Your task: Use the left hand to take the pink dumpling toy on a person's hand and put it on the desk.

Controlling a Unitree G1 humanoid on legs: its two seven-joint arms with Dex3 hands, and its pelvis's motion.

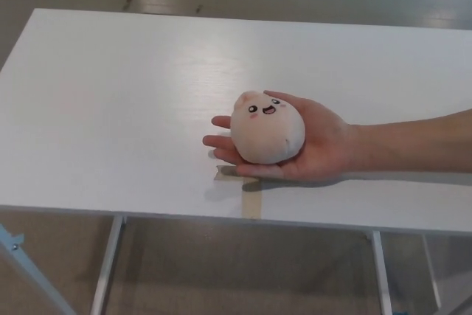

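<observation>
Head view is giving us a white worktop (110,108) seen from above, with a person's hand (317,145) reaching in from the picture's right along a bare forearm (420,142). That hand is lying palm up over the near middle of the worktop, and the pink dumpling toy (267,128) is sitting in the palm, its small smiling face turned up toward us. The person's fingers are curling loosely under and around the toy's left side, with the thumb resting along its far edge. Just beneath the fingertips we are seeing a strip of tan tape (249,195) stuck to the worktop and running to its near edge; whether the hand is touching the surface or hovering just above it is hard for us to judge. Neither of the robot's hands is showing, so we cannot tell the state of their fingers. Below the near edge, the worktop's pale metal legs (107,263) are standing on a grey floor (243,271).
</observation>
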